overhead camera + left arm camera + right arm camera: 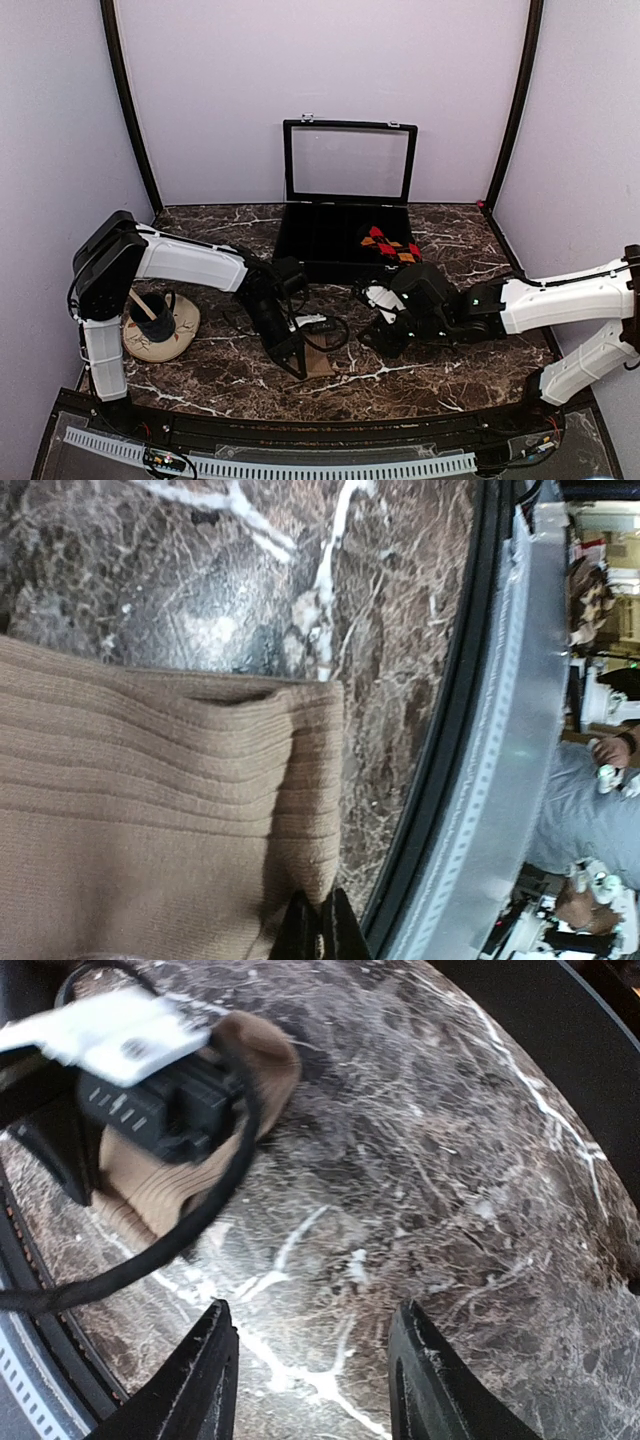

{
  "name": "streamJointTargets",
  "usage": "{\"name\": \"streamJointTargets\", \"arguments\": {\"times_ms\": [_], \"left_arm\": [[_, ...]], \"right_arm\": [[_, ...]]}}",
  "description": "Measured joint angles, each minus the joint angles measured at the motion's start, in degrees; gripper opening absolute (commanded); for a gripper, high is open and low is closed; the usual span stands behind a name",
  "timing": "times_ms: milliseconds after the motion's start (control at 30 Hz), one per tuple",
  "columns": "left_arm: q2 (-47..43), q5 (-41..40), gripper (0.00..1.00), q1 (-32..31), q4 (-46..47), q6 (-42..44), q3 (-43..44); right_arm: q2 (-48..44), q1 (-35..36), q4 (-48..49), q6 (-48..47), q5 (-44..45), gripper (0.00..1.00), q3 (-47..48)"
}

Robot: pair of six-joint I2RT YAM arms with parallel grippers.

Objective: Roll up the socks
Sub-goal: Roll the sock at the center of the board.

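The tan-brown sock [140, 810] lies flat on the marble table, ribbed, its edge folded near the table's front rim. My left gripper [320, 932] is shut on that sock's lower corner. From above, the sock [319, 363] shows as a small brown patch beside the left gripper [292, 361]. The argyle sock [390, 246] lies inside the black case. My right gripper [315, 1360] hovers open over bare marble just right of the tan sock [150, 1195], with nothing between its fingers [212, 1365]. In the right wrist view the left gripper's body partly hides the sock.
The black compartment case [320, 235] stands open at the back centre, its glass lid upright. A black cup on a round tan mat [160, 322] sits at the left by the left arm's base. A black cable [335, 330] loops near the left gripper.
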Motion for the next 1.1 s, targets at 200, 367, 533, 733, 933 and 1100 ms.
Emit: {"name": "streamJointTargets", "arguments": {"times_ms": [200, 367, 533, 733, 933, 1100], "left_arm": [[0.0, 6.9, 0.0, 3.6, -0.2, -0.9, 0.1], [0.5, 11.1, 0.0, 5.4, -0.1, -1.5, -0.3], [2.5, 14.3, 0.0, 5.7, 0.3, -2.2, -2.0], [4.0, 16.9, 0.0, 6.5, 0.5, -3.0, -4.1], [4.4, 19.1, 0.0, 8.6, 1.0, -3.2, -4.5], [5.8, 20.3, 0.0, 9.7, 0.9, -3.1, -4.7]], "right_arm": [[-1.2, 4.5, 1.6, -2.2, -1.3, 0.46, -0.6], [-1.8, 7.7, 2.6, -3.8, -2.5, 0.48, -1.0], [-0.4, 10.2, 4.2, -6.1, -4.2, 0.49, -0.9], [6.3, 12.0, 5.5, -9.7, -6.0, 0.5, 1.3], [11.2, 12.1, 7.9, -13.5, -7.1, 0.51, 3.5], [15.7, 12.1, 9.7, -17.3, -7.9, 0.5, 6.4]]}}
